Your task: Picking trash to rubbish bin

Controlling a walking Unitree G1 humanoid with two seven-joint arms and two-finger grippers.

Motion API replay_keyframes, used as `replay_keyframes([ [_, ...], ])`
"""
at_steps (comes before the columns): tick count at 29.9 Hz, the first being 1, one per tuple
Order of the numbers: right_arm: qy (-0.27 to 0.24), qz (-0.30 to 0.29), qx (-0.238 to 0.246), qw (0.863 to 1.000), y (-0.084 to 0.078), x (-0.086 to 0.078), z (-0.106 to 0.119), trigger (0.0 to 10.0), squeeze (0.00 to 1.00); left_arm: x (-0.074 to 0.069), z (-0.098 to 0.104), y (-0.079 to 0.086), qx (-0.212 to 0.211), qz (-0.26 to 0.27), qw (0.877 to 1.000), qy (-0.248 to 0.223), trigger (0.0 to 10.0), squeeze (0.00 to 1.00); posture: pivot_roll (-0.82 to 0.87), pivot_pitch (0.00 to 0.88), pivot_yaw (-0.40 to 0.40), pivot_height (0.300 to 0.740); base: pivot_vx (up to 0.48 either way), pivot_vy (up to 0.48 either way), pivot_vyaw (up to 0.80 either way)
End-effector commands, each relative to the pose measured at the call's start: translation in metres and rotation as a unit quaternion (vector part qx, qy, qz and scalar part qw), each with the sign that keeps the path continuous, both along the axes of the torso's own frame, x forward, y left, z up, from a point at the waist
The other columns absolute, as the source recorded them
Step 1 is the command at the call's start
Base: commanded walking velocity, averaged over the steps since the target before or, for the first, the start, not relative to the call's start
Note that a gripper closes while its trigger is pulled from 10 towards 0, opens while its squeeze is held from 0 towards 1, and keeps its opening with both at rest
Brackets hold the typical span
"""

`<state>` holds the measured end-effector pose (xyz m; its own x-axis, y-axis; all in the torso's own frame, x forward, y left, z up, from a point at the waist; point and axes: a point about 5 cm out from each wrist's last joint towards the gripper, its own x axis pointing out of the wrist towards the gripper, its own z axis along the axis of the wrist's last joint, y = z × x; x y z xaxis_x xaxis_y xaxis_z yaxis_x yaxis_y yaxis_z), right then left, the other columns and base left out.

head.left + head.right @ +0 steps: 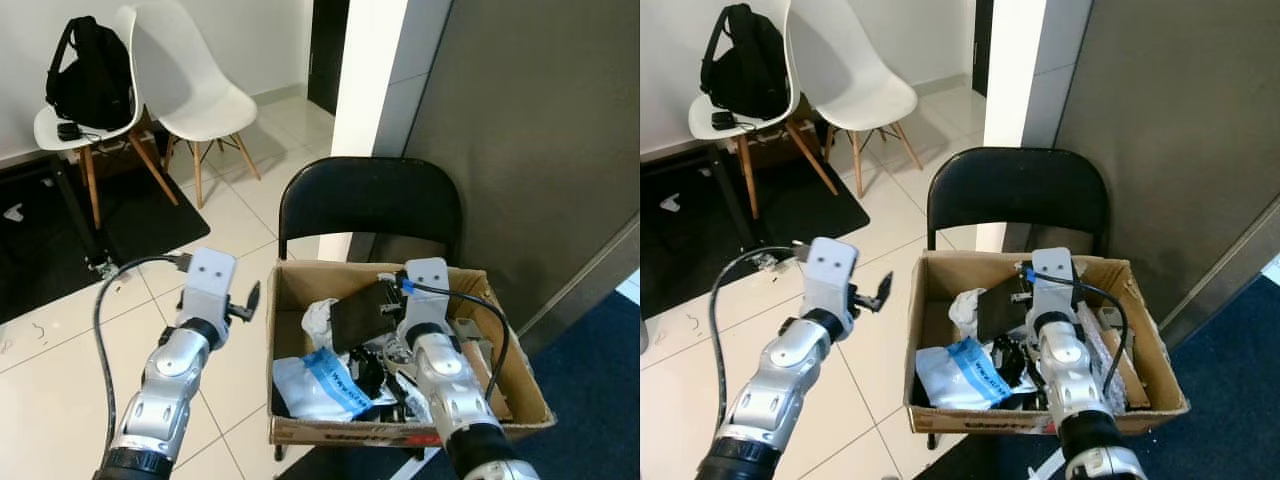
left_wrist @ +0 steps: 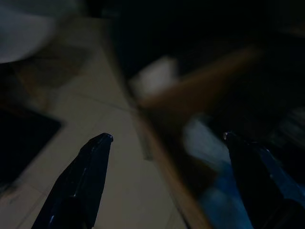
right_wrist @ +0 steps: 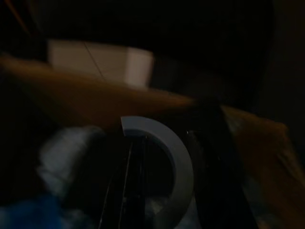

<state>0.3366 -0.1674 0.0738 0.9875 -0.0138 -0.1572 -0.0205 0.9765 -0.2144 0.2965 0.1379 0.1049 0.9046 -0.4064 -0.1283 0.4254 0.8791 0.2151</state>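
Note:
An open cardboard box (image 1: 300, 275) serves as the bin and rests on a black folding chair (image 1: 370, 200). Inside lie a white-and-blue plastic bag (image 1: 315, 385), crumpled white paper (image 1: 318, 318), a flat black item (image 1: 360, 312) and other scraps. My right gripper (image 3: 167, 143) points forward, nearly level, over the box, behind its wrist mount (image 1: 425, 285). It is at the flat black item. My left gripper (image 1: 245, 303) hangs open and empty just outside the box's left wall, above the floor.
Two white shell chairs stand at the back left, one carrying a black backpack (image 1: 90, 70). A black mat (image 1: 60, 220) lies under them. A dark wall panel (image 1: 540, 150) rises right behind the box, with dark blue carpet (image 1: 600, 400) at its foot.

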Motion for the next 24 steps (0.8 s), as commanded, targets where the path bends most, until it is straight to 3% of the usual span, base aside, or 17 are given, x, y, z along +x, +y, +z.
replay_keyframes([
  [1, 0.038, -0.018, -0.03, 0.999, -0.008, -0.004, -0.014, 10.0, 0.0, -0.006, -0.009, -0.001, 0.01, -0.031, 0.999, 0.019, 10.0, 0.0, 0.12, 0.08, 0.001, 0.74, 0.0, 0.0, 0.0],
  [11, 0.069, -0.066, -0.064, 0.993, -0.03, -0.008, -0.022, 10.0, 0.0, -0.009, -0.008, 0.005, 0.021, -0.043, 0.999, 0.018, 10.0, 0.0, 0.12, 0.07, 0.002, 0.74, 0.0, 0.0, 0.0],
  [12, 0.072, -0.075, -0.054, 0.993, -0.033, -0.008, -0.023, 10.0, 0.54, -0.009, -0.008, 0.005, 0.019, -0.045, 0.999, 0.017, 10.0, 0.0, 0.12, 0.071, 0.004, 0.74, 0.0, 0.0, 0.0],
  [14, 0.073, -0.079, -0.043, 0.993, -0.034, -0.008, -0.024, 10.0, 0.54, -0.009, -0.008, 0.005, 0.018, -0.046, 0.999, 0.017, 10.0, 0.0, 0.12, 0.072, 0.004, 0.74, 0.0, 0.0, 0.0],
  [15, 0.074, -0.079, -0.035, 0.993, -0.034, -0.008, -0.023, 10.0, 1.0, -0.008, -0.008, 0.006, 0.016, -0.044, 0.999, 0.016, 10.0, 0.0, 0.12, 0.073, 0.004, 0.74, 0.0, 0.0, 0.0],
  [18, 0.068, -0.072, -0.039, 0.994, -0.032, -0.006, -0.021, 10.0, 1.0, -0.008, -0.007, 0.005, 0.014, -0.045, 0.999, 0.016, 10.0, 0.0, 0.12, 0.078, 0.004, 0.74, 0.0, 0.0, 0.0],
  [19, 0.06, -0.07, -0.045, 0.995, -0.031, -0.005, -0.018, 10.0, 0.87, -0.009, -0.007, 0.005, 0.012, -0.046, 0.999, 0.014, 10.0, 0.0, 0.12, 0.08, 0.004, 0.74, 0.0, 0.0, 0.0],
  [20, 0.044, -0.072, -0.038, 0.996, -0.03, -0.003, -0.014, 10.0, 0.0, -0.009, -0.006, 0.005, 0.006, -0.042, 0.999, 0.013, 10.0, 0.0, 0.12, 0.084, 0.003, 0.74, 0.0, 0.0, 0.0],
  [22, -0.007, -0.093, -0.008, 0.996, -0.032, 0.001, 0.001, 10.0, 0.0, -0.008, -0.004, 0.01, -0.001, -0.014, 1.0, -0.002, 10.0, 0.0, 0.12, 0.089, 0.003, 0.74, 0.0, 0.0, 0.0],
  [23, -0.007, -0.093, -0.008, 0.996, -0.032, 0.001, 0.001, 10.0, 0.0, -0.008, -0.004, 0.01, -0.001, -0.014, 1.0, -0.002, 10.0, 0.0, 0.12, 0.089, 0.003, 0.74, 0.0, 0.0, 0.0],
  [24, -0.039, -0.108, 0.006, 0.993, -0.034, 0.002, 0.01, 10.0, 0.0, -0.006, -0.003, 0.015, 0.003, 0.02, 1.0, -0.01, 10.0, 0.0, 0.12, 0.09, 0.003, 0.74, 0.0, 0.0, 0.0],
])
